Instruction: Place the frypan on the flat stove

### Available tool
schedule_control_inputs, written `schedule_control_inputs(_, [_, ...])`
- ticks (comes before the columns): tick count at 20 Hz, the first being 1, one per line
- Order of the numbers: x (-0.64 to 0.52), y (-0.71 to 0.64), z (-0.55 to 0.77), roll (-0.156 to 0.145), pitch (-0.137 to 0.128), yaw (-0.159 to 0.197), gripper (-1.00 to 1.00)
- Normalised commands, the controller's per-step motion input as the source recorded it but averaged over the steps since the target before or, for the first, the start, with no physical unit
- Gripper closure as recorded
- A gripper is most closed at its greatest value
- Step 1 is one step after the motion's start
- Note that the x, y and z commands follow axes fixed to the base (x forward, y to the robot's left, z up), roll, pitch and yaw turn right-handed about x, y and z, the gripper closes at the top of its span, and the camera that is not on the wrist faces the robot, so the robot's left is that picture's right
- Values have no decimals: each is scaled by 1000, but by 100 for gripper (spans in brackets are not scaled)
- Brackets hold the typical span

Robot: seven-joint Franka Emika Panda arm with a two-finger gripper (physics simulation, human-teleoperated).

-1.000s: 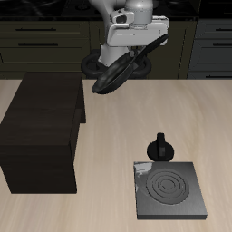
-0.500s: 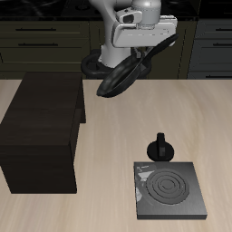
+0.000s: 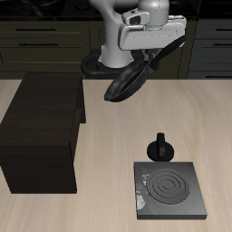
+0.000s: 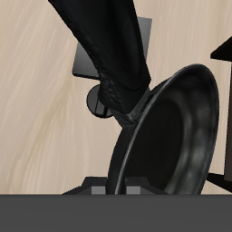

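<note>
At the upper centre of the exterior frame we see the gripper (image 3: 156,53) clamped on the rim of the frypan (image 3: 125,82), which hangs tilted in the air above the table's back portion, its round bowl lower than the handle and holding nothing. In the wrist view the frypan (image 4: 172,136) fills much of the frame, its dark hollow empty and its handle running up toward the camera.

At the lower right of the exterior frame the flat stove (image 3: 170,190) lies on the table (image 3: 104,172) near the front edge, well apart from the pan, its ringed top bare. A small black knob stands just beside the stove's far edge, between stove and pan. In the wrist view we find the flat stove (image 4: 86,62) and its knob (image 4: 102,101) partly hidden behind the handle.

At the left of the exterior frame a dark brown cabinet (image 3: 41,131) stands, with open tabletop between it and the stove.
</note>
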Motion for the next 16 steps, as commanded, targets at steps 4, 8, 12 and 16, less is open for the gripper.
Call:
schedule_control_inputs(4, [306, 165, 9, 18, 23, -24, 100])
schedule_control_inputs(8, [207, 197, 123, 3, -5, -1, 100])
schedule_control_inputs(12, [154, 127, 99, 4, -9, 4, 100])
schedule_control_inputs(16, [211, 120, 83, 4, 0, 15, 100])
